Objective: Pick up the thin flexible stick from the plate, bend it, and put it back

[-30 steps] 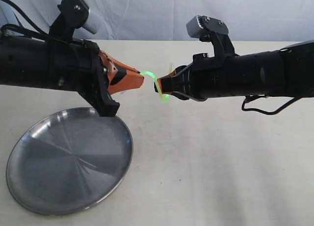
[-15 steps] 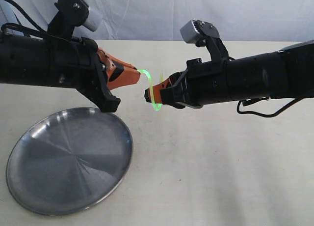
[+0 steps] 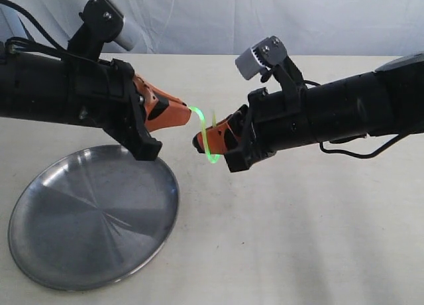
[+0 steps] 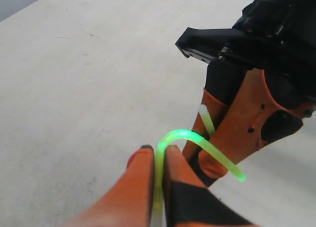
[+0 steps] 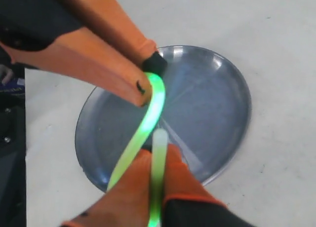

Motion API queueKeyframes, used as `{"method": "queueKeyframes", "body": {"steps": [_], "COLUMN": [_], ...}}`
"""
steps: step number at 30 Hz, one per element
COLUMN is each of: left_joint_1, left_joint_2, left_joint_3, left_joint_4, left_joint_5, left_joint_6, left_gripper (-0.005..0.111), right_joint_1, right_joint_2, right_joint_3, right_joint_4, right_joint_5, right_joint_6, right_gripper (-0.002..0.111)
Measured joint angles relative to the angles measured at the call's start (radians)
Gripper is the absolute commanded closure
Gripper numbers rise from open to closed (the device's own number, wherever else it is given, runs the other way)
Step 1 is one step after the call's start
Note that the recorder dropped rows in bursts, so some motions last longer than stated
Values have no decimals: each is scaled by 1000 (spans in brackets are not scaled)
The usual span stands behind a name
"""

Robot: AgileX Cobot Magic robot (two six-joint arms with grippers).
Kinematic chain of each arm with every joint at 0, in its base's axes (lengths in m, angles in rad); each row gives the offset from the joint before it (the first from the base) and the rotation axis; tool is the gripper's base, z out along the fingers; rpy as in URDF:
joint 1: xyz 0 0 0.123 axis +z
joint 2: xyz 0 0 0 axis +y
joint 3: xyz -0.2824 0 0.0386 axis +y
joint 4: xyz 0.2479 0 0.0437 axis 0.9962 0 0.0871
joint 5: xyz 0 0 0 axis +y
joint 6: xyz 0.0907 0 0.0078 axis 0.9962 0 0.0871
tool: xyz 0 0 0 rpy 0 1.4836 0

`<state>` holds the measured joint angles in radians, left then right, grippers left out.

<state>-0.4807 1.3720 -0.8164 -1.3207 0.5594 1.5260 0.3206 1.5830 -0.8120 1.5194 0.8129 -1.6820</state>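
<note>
The thin flexible stick [image 3: 207, 134] glows bright green and curves in a tight loop in the air between both grippers, above the table right of the plate [image 3: 93, 215]. My left gripper [image 3: 188, 113] is shut on one end of the stick [image 4: 159, 168]. My right gripper [image 3: 199, 142] is shut on the other end of the stick [image 5: 158, 160]. The two orange fingertips are close together, nearly facing each other. The plate [image 5: 207, 108] lies empty below and to the left.
Both black arms reach in from the sides over a pale tabletop [image 3: 298, 239]. A light backdrop [image 3: 265, 13] hangs behind the table's far edge.
The right gripper has moved left and tilted downward, farther from the left gripper. The stick is still bent into a loop. The left arm barely shifted.
</note>
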Motion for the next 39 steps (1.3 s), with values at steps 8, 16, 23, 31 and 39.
{"method": "queueKeyframes", "body": {"steps": [8,16,23,31,39], "left_joint_1": [0,0,0,0,0], "left_joint_2": [0,0,0,6,74], "left_joint_3": [0,0,0,0,0], "left_joint_4": [43,66,92,108,95], "left_joint_5": [23,54,65,69,101], "left_joint_6": [-107,-182,-259,-327,-382], "left_gripper": [107,107,107,107,107], "right_joint_1": [0,0,0,0,0], "right_joint_2": [0,0,0,0,2], "right_joint_3": [0,-2,-4,-4,-4], "right_joint_4": [-20,-59,-106,-117,-174], "right_joint_5": [11,28,30,36,53], "right_joint_6": [-184,-398,-408,-411,-411], "right_gripper": [109,109,109,109,109]}}
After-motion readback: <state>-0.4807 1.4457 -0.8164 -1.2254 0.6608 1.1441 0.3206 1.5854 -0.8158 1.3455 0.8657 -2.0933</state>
